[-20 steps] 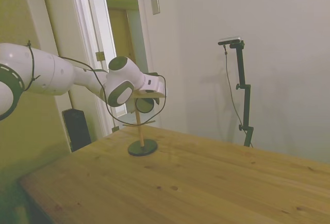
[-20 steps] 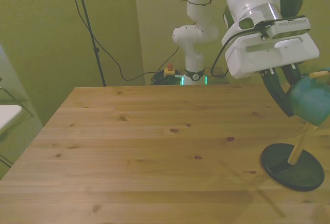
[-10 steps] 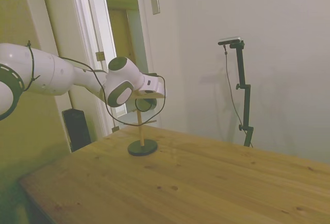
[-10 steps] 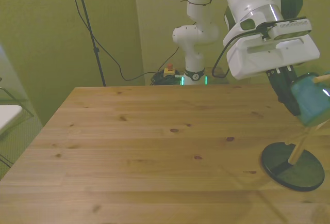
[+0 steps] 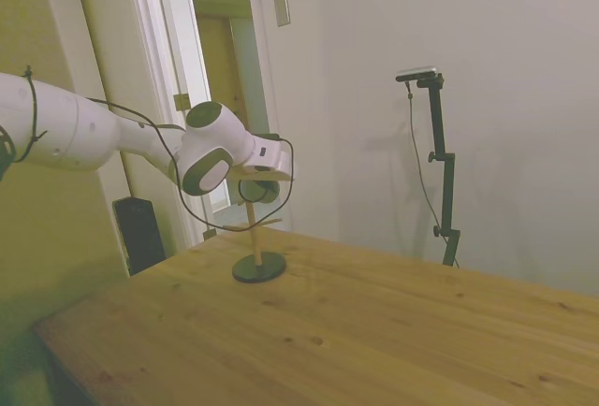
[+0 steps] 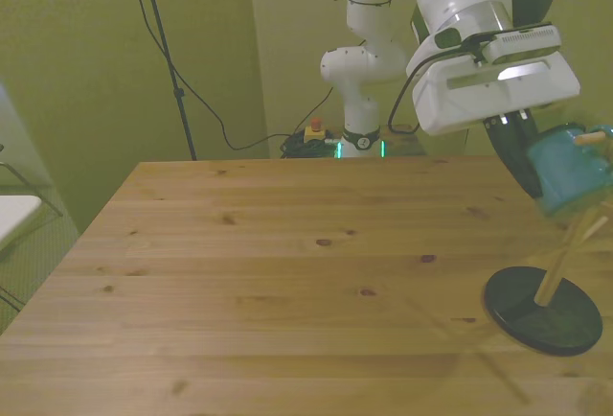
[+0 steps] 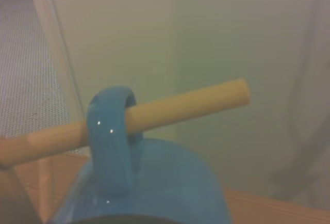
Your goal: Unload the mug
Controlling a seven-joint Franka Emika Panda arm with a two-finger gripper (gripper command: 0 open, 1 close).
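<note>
The teal mug (image 6: 573, 165) hangs at the front view's right edge, above the wooden peg stand with its dark round base (image 6: 542, 312). My gripper (image 6: 549, 174) is shut on the mug; one dark finger (image 6: 522, 155) shows on the mug's side and the other is hidden behind it. In the wrist view the mug's handle (image 7: 110, 131) is looped around a wooden peg (image 7: 185, 106), near the peg's free end. In the side view the mug (image 5: 264, 191) is a dark shape under the gripper (image 5: 259, 184), over the stand (image 5: 258, 267).
The stand sits near the table's edge (image 5: 122, 284) on the arm's side. A black cable (image 5: 281, 195) loops down from the wrist beside the mug. A doorway (image 5: 220, 97) is behind the arm. The wooden table top (image 6: 287, 272) stretches across the front view's left.
The gripper has drawn back slightly toward the arm. The mug sits about as high above the stand's base as before, with its handle still on the peg.
</note>
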